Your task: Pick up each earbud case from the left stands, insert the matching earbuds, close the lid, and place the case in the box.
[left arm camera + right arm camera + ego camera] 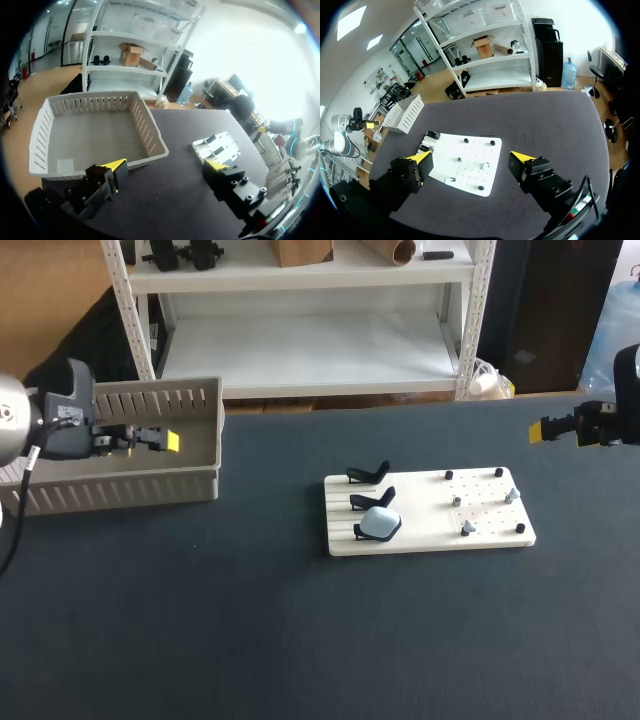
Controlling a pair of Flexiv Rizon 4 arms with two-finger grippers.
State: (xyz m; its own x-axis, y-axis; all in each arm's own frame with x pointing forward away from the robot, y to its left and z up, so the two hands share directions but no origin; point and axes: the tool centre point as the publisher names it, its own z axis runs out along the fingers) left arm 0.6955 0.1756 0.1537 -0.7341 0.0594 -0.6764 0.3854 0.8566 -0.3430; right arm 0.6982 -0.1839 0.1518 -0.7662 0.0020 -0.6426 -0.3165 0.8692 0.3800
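A light blue earbud case [379, 525] sits shut on the nearest of three black stands at the left end of the white board [490, 536]. The other two stands [368, 473] are bare. Small grey earbuds [467, 528] stand on pegs at the board's right end. The slotted grey box [120, 490] lies at the table's far left. My left gripper [168, 441] hangs open over the box, with the box [95, 130] ahead of its tips [166, 167]. My right gripper [548, 430] hovers open, high beyond the board's right end, looking down on the board [470, 175].
Black pegs [499, 472] stand at the board's corners. The dark table top [250, 640] stretches wide around the board. My left arm [350, 122] shows in the right wrist view beside the box [402, 114].
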